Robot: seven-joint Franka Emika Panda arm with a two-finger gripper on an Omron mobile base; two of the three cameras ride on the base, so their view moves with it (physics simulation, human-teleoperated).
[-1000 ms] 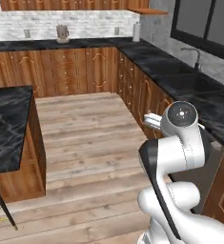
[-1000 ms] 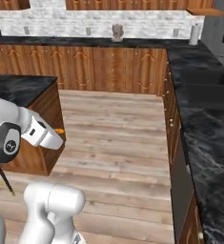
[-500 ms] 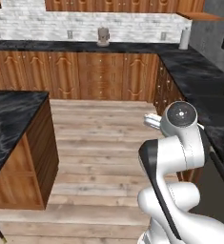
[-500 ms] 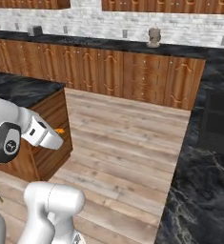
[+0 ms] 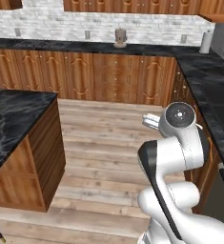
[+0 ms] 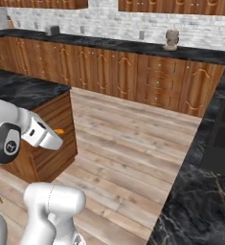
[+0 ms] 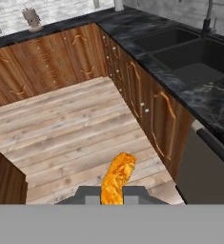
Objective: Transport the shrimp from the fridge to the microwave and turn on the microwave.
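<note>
The pincer [image 7: 112, 194] is clenched on the shrimp [image 7: 117, 184], whose long axis runs straight out from between the jaws, over the wooden floor [image 7: 75, 128].

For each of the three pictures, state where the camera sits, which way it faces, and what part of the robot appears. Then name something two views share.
Left base view: behind the arm's left, facing the back counter; arm at lower right.
Right base view: behind its right, facing the same counter; arm at lower left, gripper holding the shrimp.
Hand view: on the hand, looking down at the floor and sink; shrimp between the fingertips.
Shared: the small coffee machine.
</note>
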